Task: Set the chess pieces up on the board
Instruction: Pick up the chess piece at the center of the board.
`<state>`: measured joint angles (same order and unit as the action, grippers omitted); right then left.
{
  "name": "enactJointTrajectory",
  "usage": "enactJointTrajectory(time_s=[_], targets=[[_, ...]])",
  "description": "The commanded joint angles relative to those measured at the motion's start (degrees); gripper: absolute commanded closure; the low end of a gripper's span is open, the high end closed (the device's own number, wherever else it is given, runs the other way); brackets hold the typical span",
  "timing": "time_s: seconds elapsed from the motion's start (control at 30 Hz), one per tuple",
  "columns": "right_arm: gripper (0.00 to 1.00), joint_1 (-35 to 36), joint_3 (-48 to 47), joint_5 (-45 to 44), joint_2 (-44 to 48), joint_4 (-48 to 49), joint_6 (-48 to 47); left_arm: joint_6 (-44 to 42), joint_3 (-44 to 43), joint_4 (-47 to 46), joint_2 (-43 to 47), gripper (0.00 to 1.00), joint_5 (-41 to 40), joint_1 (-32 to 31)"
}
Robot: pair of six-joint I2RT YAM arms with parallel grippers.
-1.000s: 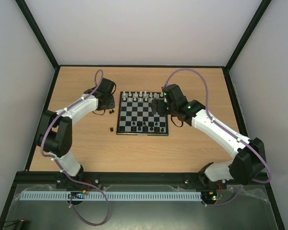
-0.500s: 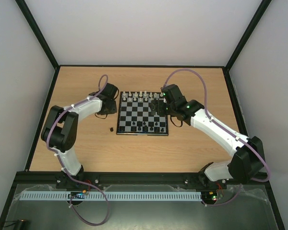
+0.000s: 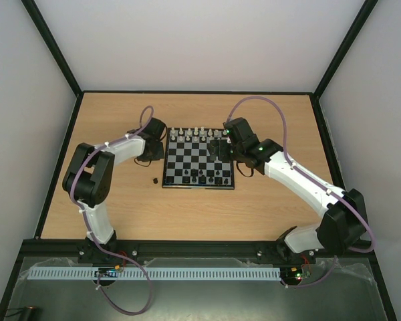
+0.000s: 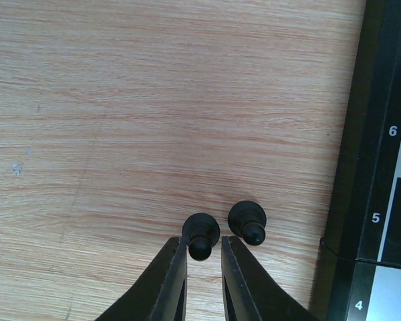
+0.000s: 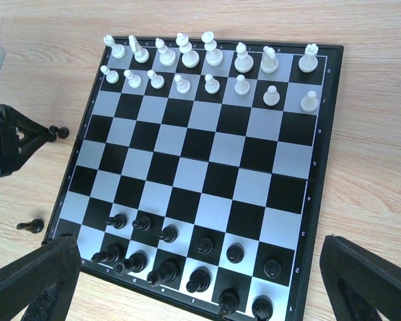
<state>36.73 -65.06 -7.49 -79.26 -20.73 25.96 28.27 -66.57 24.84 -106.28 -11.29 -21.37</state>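
Right wrist view is showing most tiny black chess pieces (image 5: 204,244) standing on the near rows of the black-and-grey checked board (image 5: 194,144); three are waiting on the wooden desk (image 5: 387,167). Left claw (image 4: 204,244) is straddling one black pawn (image 4: 200,231), grip unclear; right claw (image 5: 199,241) is gaping above the board.

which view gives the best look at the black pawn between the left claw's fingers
Left wrist: the pawn lies large and sharp on the wood between the left claw's tips, a second pawn beside it. Right wrist shows only dark specks off the board's edge; top external cannot resolve it.
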Motion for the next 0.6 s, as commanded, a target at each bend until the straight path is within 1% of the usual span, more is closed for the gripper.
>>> enactJointTrajectory(time_s=[0.0, 0.4, 0.53, 0.57], targets=[[0.01, -0.2, 0.5, 0.6, -0.6, -0.2, -0.3, -0.4, -1.6, 0.1, -1.2, 0.83, 0.3, -0.3], [0.01, -0.1, 0.5, 0.9, -0.9, 0.0, -0.4, -0.8, -2.5, 0.4, -2.9, 0.90, -1.0, -0.3], [0.01, -0.2, 0.6, 0.9, -0.9, 0.0, -0.4, -0.8, -2.3, 1.1, -1.7, 0.97, -1.4, -0.3], [0.01, -0.2, 0.5, 1.0, -0.9, 0.0, -0.4, -0.8, -1.9, 1.4, -0.9, 0.97, -1.5, -0.3]])
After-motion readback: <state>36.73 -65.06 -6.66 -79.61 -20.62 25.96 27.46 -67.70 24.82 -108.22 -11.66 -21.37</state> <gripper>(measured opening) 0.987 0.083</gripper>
